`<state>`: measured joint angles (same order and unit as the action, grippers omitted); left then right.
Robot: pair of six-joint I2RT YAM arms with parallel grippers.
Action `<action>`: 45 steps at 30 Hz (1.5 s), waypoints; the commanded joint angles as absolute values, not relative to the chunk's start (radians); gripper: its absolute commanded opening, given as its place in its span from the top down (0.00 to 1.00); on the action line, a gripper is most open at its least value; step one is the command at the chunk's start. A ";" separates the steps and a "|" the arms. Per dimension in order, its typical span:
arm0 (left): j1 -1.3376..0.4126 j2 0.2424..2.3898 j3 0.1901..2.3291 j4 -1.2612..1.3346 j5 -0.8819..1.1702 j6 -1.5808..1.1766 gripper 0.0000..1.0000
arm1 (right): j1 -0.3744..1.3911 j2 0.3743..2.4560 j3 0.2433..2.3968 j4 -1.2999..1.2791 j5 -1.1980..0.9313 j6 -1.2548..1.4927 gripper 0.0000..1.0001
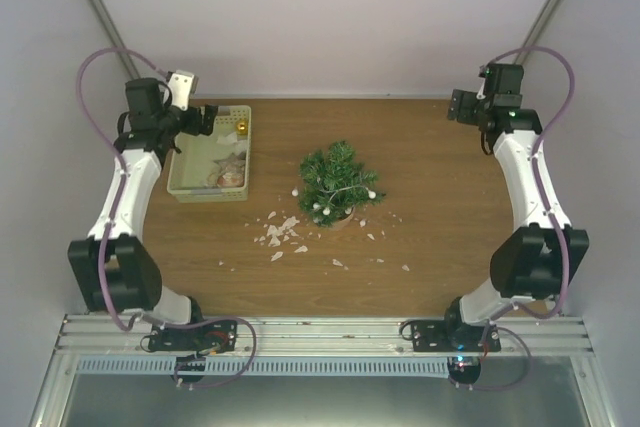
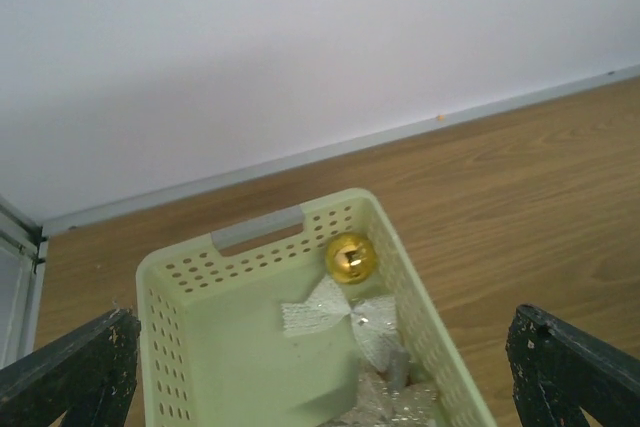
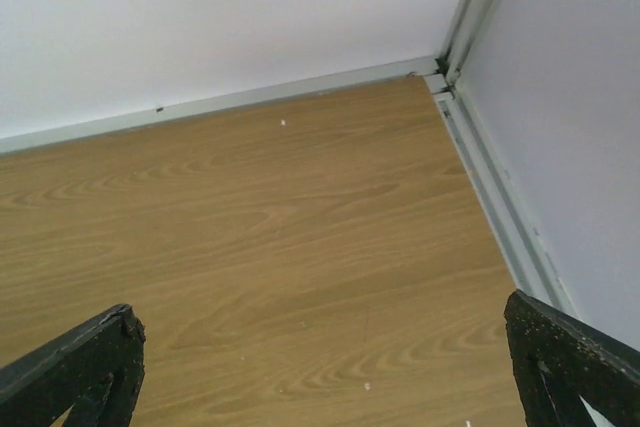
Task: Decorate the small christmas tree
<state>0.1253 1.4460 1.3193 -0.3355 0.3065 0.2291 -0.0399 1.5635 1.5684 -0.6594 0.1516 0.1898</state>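
Observation:
The small christmas tree stands mid-table, dark green with a white bead string and a brownish pot. The pale yellow-green basket sits at the left. In the left wrist view the basket holds a gold ball, a silver mesh bow and glittery pieces at the frame's bottom. My left gripper hovers over the basket's far end, open and empty, its fingers wide apart. My right gripper is open and empty over bare table at the far right, its fingers at the frame edges.
White flakes lie scattered on the wood in front of the tree. White walls close in the back and sides. A metal rail runs along the table's right edge. The arm bases stand at the near edge.

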 commanded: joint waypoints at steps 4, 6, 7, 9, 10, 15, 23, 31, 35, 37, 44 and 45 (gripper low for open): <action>0.115 1.659 1.471 -0.411 0.181 0.287 0.01 | -0.054 1.601 1.622 -0.590 0.013 0.138 0.03; 0.084 1.734 1.523 -0.444 0.099 0.337 0.01 | -0.053 1.612 1.643 -0.599 -0.008 0.130 0.03; 0.067 1.773 1.543 -0.459 0.051 0.367 0.01 | -0.053 1.614 1.650 -0.601 -0.026 0.127 0.04; 0.046 1.842 1.579 -0.492 0.011 0.393 0.01 | -0.053 1.610 1.658 -0.601 -0.050 0.130 0.04; 0.044 1.866 1.588 -0.504 0.025 0.389 0.01 | -0.053 1.606 1.658 -0.601 -0.062 0.131 0.04; 0.044 1.881 1.555 -0.499 0.059 0.381 0.01 | -0.054 1.574 1.643 -0.612 -0.095 0.130 0.05; 0.052 1.787 1.437 -0.539 0.065 0.480 0.01 | -0.053 1.509 1.569 -0.615 -0.123 0.115 0.05; 0.031 1.709 1.331 -0.610 -0.030 0.601 0.01 | -0.053 1.469 1.512 -0.605 -0.144 0.099 0.04; 0.031 1.728 1.341 -0.669 -0.037 0.637 0.01 | -0.053 1.456 1.475 -0.579 -0.176 0.105 0.05; 0.029 1.759 1.351 -0.695 -0.042 0.648 0.01 | -0.053 1.451 1.454 -0.569 -0.184 0.107 0.04; 0.026 1.897 1.435 -0.763 0.016 0.653 0.01 | -0.051 1.445 1.430 -0.560 -0.198 0.108 0.04; 0.026 1.923 1.455 -0.778 0.024 0.653 0.01 | -0.050 1.443 1.427 -0.558 -0.200 0.109 0.04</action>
